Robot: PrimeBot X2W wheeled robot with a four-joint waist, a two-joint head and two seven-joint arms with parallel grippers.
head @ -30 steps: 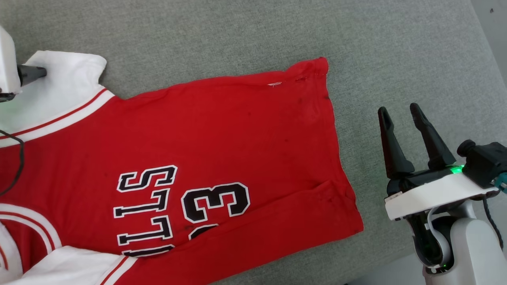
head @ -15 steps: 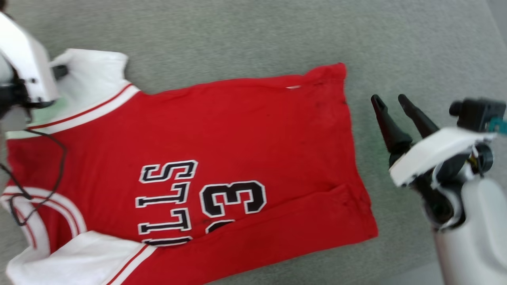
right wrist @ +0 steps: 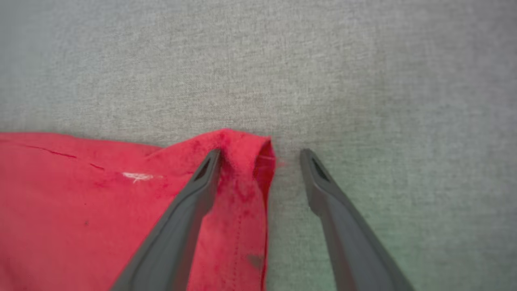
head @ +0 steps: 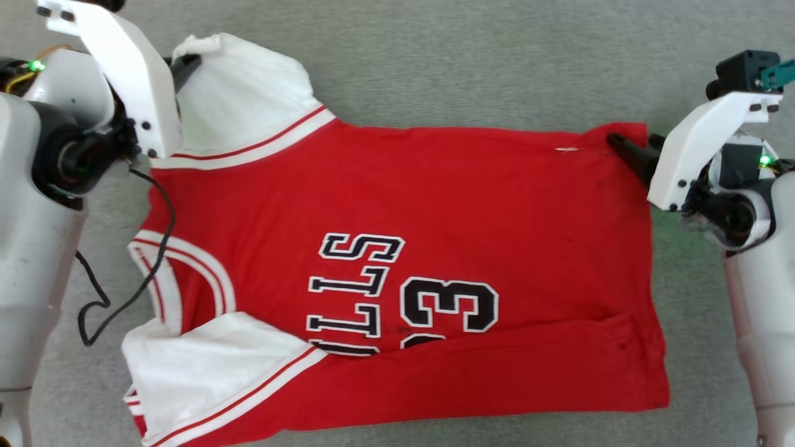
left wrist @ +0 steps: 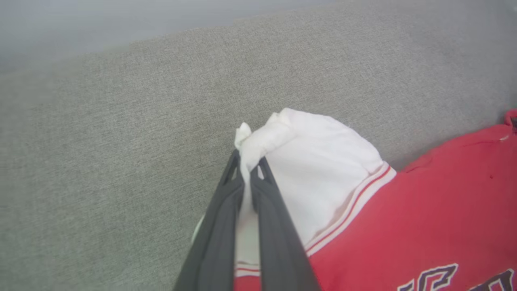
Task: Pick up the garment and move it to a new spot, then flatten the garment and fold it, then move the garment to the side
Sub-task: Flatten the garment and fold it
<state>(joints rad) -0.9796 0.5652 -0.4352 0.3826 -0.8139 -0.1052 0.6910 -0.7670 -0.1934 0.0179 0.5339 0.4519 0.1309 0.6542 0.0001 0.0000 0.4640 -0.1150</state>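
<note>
The garment point(head: 435, 205), a red jersey with white sleeves and black lettering, lies spread on the grey surface, its near long edge folded over. My left gripper point(head: 188, 63) is at the far left, shut on the tip of the far white sleeve point(head: 248, 99). In the left wrist view the left gripper point(left wrist: 247, 166) pinches a bunch of white sleeve cloth point(left wrist: 319, 161), raised slightly. My right gripper point(head: 621, 144) is open at the far right hem corner. In the right wrist view the right gripper point(right wrist: 261, 155) straddles that red corner point(right wrist: 242, 145), one finger over the cloth, the other over bare surface.
Grey woven fabric surface point(head: 435, 62) lies all around the garment, with room beyond its far edge. A black cable point(head: 163, 230) hangs from my left arm across the collar area. A paler strip point(left wrist: 121, 16) beyond the surface's edge shows in the left wrist view.
The head camera has shifted. My left gripper has shut on the white sleeve. My right gripper has moved from beside the garment to its far hem corner, still open.
</note>
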